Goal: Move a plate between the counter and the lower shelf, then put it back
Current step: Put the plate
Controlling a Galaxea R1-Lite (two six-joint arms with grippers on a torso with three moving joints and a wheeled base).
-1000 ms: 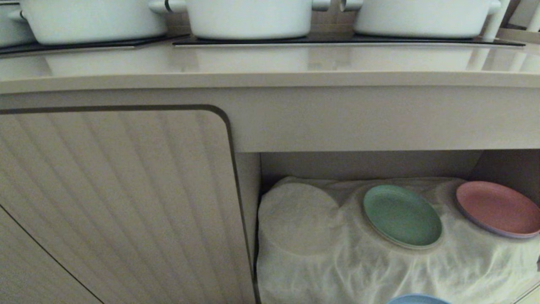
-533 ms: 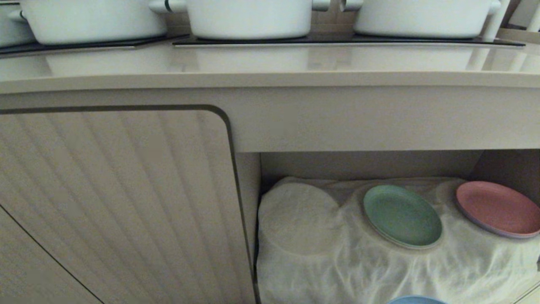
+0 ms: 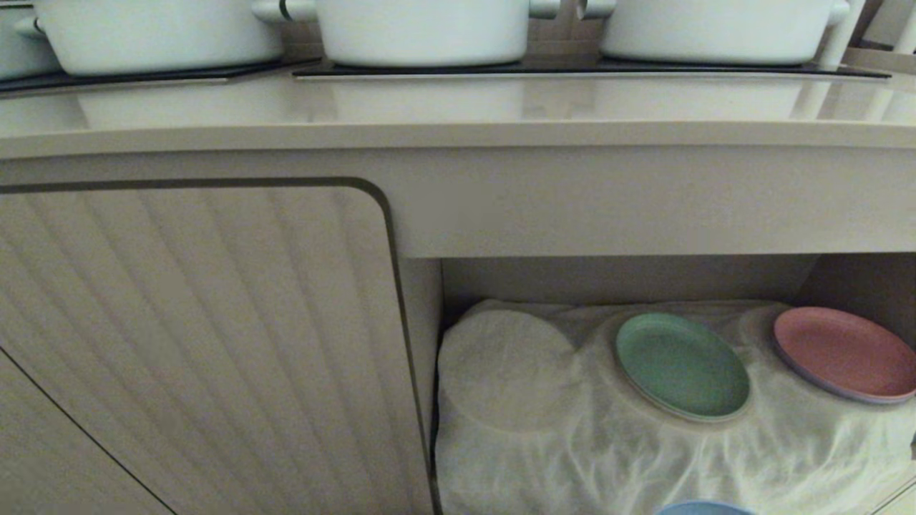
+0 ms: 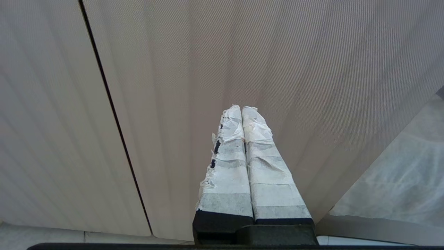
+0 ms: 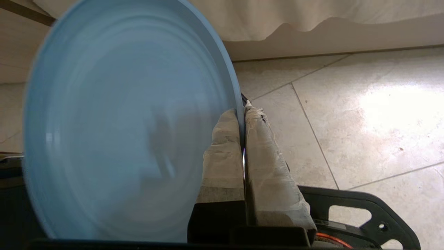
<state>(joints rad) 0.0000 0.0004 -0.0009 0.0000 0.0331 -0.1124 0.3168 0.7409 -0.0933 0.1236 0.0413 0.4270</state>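
1. The right gripper (image 5: 242, 113) is pinching the rim of the plate (image 5: 118, 139) between its taped fingers (image 5: 225, 152), above the tiled floor (image 5: 347, 114).
2. In the head view, only a sliver of the plate (image 3: 705, 508) is showing (bottom edge), below the lower shelf (image 3: 644, 443), where a green plate (image 3: 681, 366) and a pink plate (image 3: 844, 352) are lying.
3. The left gripper (image 4: 242, 109) is hanging with fingers pressed together, facing a ribbed cabinet door (image 4: 277, 62).

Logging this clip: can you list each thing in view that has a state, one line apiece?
blue plate: gripped by its rim, off the shelf, above the floor
right gripper: shut on the blue plate
left gripper: shut, empty, facing the cabinet door
green plate: lying on the shelf cloth
pink plate: lying on the cloth
pots: standing on the counter
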